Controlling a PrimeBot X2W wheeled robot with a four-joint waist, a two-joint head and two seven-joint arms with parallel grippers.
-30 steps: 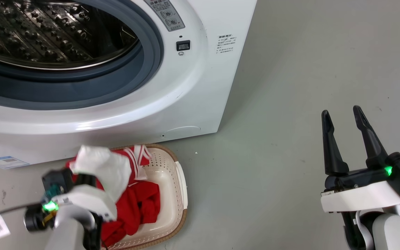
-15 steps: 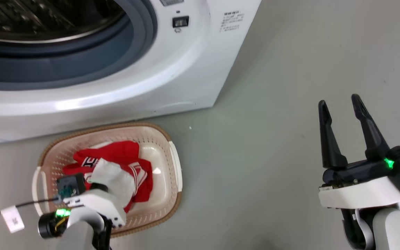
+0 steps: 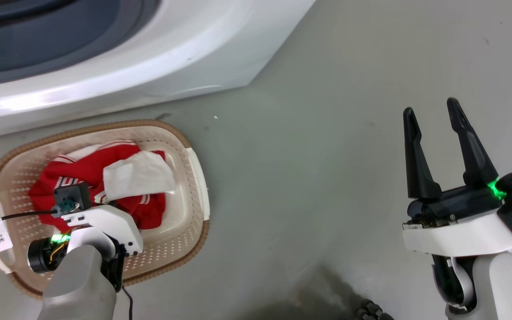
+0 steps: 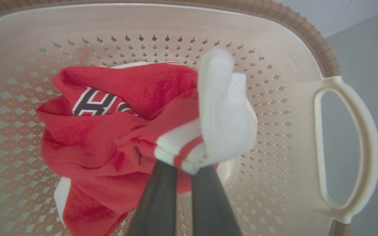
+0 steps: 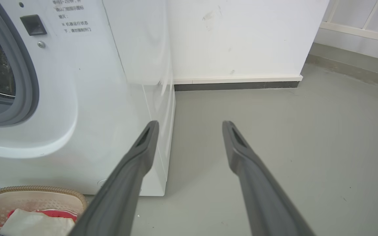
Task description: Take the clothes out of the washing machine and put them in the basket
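You had the left pincer [image 4: 184, 164] clenched on the striped edge of the red garment [image 3: 85, 166], with the white cloth [image 3: 138, 175] draped over it, inside the basket [image 3: 105, 126] at lower left in the head view, below the washer [image 3: 149, 66], while the right pincer [image 3: 430, 106] stood released above the floor [image 3: 305, 155] at lower right.

Smooth grey-green floor [image 3: 327, 133] with faint scuffs, white wall [image 5: 241, 39] marked by a few smudges, dark skirting strip [image 5: 235, 86] under a pale ledge [image 5: 235, 79], soft even light.
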